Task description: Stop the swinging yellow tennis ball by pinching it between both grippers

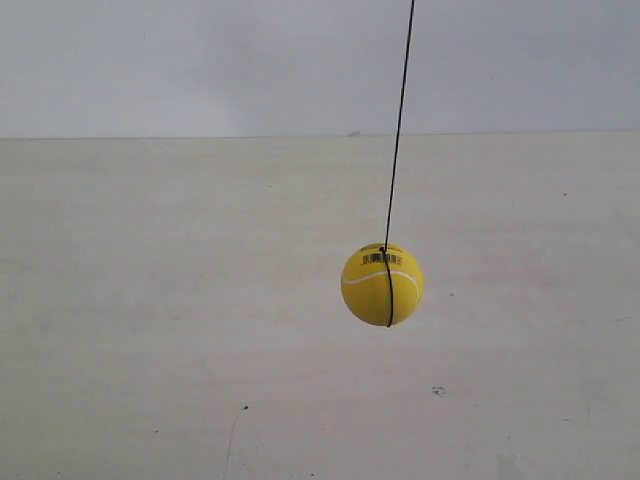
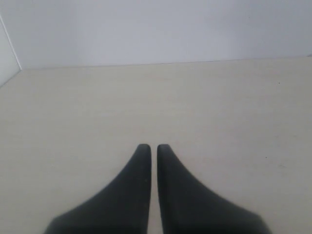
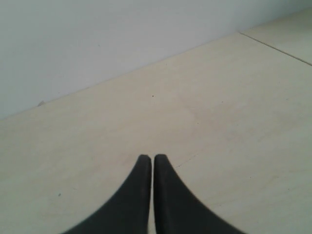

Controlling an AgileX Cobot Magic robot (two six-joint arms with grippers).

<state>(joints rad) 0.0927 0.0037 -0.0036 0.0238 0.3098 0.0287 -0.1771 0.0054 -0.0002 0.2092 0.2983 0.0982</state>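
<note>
The yellow tennis ball [image 1: 382, 284] hangs above the pale table on a thin black string [image 1: 399, 120] that runs slightly slanted up out of the exterior view. A white seam and a small barcode show on its upper face. Neither arm appears in the exterior view. My left gripper [image 2: 153, 147] is shut, its two black tapered fingers side by side with only a hairline slit, over bare tabletop. My right gripper [image 3: 152, 157] is shut the same way, holding nothing. The ball shows in neither wrist view.
A pale wooden tabletop [image 1: 150, 300] meets a plain white wall [image 1: 200, 60] at the back. A white side panel [image 2: 7, 58] stands at one edge in the left wrist view. A seam in the table [image 3: 275, 46] crosses a corner of the right wrist view.
</note>
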